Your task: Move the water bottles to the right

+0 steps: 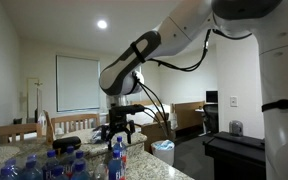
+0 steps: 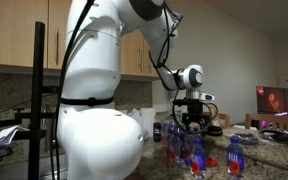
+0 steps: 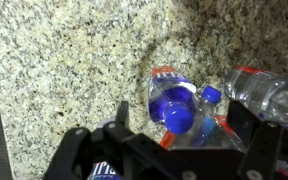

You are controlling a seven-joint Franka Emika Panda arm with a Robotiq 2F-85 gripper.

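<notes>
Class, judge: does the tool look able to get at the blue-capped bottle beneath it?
Probably yes: the tool hangs open above that bottle, nothing between them, though neighbouring bottles crowd it.

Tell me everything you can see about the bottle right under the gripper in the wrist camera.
The bottle is clear plastic with a blue cap, seen from above, apparently upright on the speckled granite counter. An orange-red band rings it. Neighbouring bottles press close on one side. The open gripper hangs over it, holding nothing.
</notes>
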